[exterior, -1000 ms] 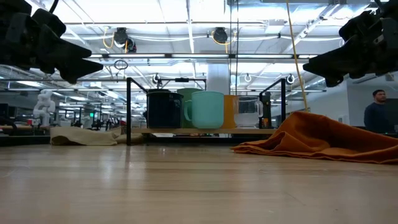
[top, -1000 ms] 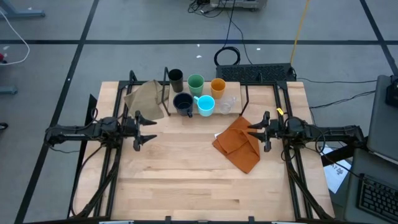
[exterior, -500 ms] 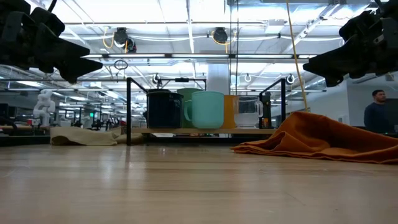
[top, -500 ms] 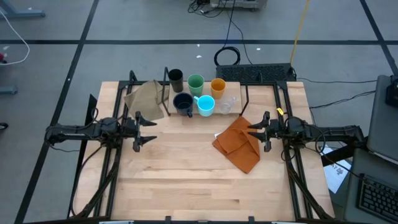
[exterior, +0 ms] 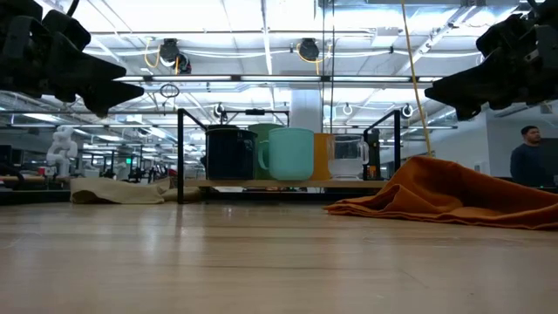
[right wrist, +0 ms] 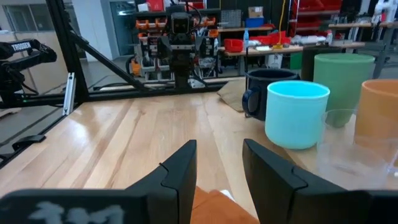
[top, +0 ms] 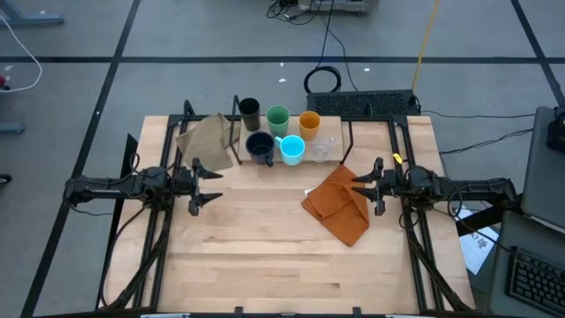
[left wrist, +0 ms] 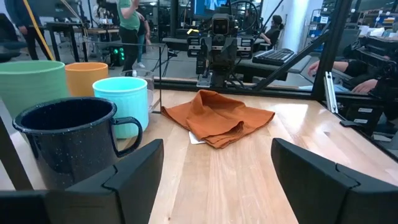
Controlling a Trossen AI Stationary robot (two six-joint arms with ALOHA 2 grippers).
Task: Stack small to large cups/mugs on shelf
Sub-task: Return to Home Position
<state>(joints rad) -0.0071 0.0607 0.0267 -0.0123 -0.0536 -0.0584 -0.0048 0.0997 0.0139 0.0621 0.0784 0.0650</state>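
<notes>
Nothing moved since earlier: light blue mug (top: 292,148) and five others stand on shelf (exterior: 288,183). Left hand (top: 208,183), right hand (top: 365,188) released, empty, in front of shelf; should just settle, clear of it.

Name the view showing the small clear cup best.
Right wrist view: the small clear cup is nearest, beside the light blue mug. Low view shows it side-on; high view, faintly from above; left wrist, barely.
</notes>
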